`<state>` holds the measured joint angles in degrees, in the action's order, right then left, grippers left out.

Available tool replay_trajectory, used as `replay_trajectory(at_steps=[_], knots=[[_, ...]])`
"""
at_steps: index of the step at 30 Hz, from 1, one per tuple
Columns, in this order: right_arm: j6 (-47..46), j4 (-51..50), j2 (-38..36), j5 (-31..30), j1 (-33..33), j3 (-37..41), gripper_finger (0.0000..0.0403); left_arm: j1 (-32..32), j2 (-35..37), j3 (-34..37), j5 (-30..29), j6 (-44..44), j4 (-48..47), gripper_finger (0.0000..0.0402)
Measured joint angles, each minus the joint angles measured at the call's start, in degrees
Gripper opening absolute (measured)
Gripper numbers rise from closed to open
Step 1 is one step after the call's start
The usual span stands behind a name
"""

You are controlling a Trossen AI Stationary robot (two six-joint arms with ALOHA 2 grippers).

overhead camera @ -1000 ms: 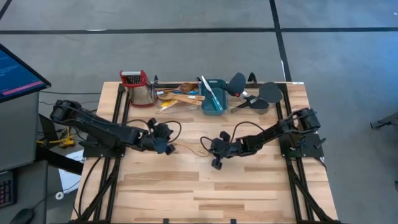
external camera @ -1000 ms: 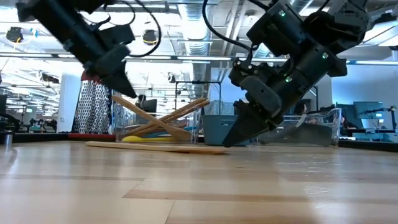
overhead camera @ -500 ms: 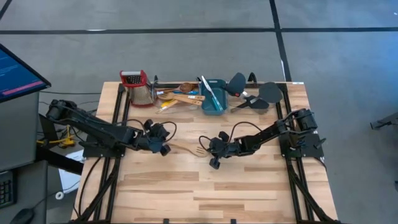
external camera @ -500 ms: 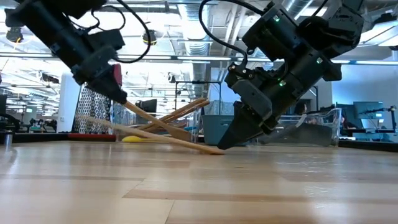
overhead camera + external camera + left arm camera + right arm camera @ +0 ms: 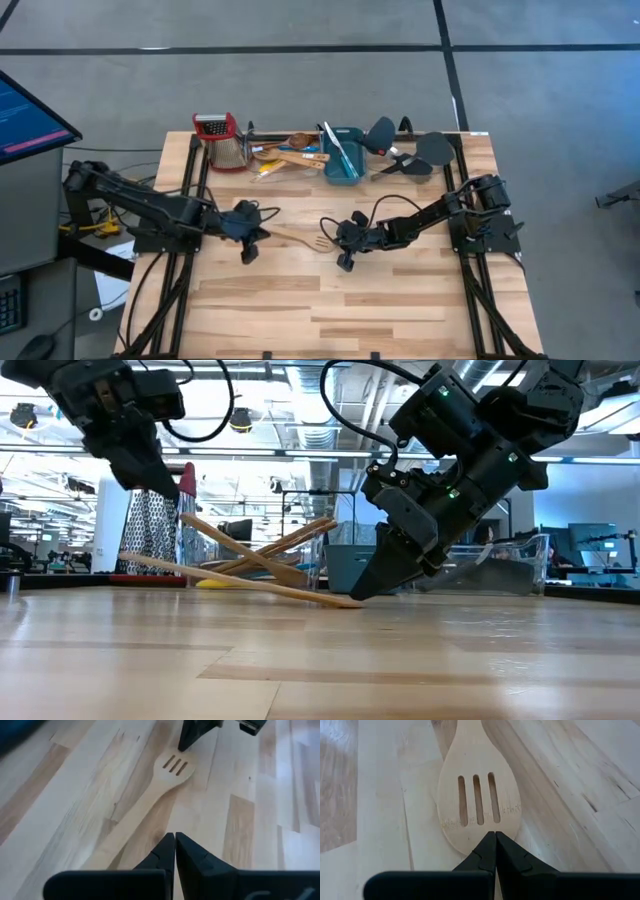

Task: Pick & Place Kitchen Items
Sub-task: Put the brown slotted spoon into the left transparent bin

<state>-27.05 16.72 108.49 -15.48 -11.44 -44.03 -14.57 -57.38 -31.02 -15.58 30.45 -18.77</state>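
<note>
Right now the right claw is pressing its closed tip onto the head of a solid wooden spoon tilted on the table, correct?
Nearly. The right claw is closed at the head's edge, but the right wrist view shows three slots: it is a slotted wooden spatula, not a solid spoon.

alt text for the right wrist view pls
A pale wooden slotted spatula with three slots rests tilted on the light wood table, its handle raised. The right gripper is shut, its tips at the rim of the spatula's blade, with the handle running away from the camera.
</note>
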Motion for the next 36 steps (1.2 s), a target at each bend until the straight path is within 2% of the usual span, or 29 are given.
replay_trajectory(at_steps=[5,10,19,24,29,33,36], knots=[[0.02,0.03,0.00,0.12,0.00,0.00,0.0000,0.20,-5.04,-3.06,-0.02,-1.90,-0.30,0.0002],[0.02,0.27,0.00,0.40,0.00,0.04,0.0000,0.26,-13.20,-7.98,-0.19,-8.93,-1.87,0.0002],[0.17,0.48,0.04,0.46,0.00,0.07,0.0000,1.70,-26.57,-19.36,-3.05,-23.38,-19.83,0.0002],[0.17,0.56,0.04,0.60,0.00,0.07,0.0000,4.55,-27.16,-19.96,-2.83,-31.57,-20.09,0.0002],[0.61,0.64,0.04,0.61,0.00,0.05,0.0000,9.05,-26.03,-19.96,4.17,-33.35,-21.31,0.0002],[0.61,0.60,0.09,0.78,-0.02,-0.08,0.0000,13.49,-25.91,-19.96,5.49,-37.62,-21.79,0.0002],[0.61,0.54,0.09,0.86,-0.02,-0.11,0.0000,17.61,-25.91,-19.96,8.87,-39.49,-21.91,0.0002]])
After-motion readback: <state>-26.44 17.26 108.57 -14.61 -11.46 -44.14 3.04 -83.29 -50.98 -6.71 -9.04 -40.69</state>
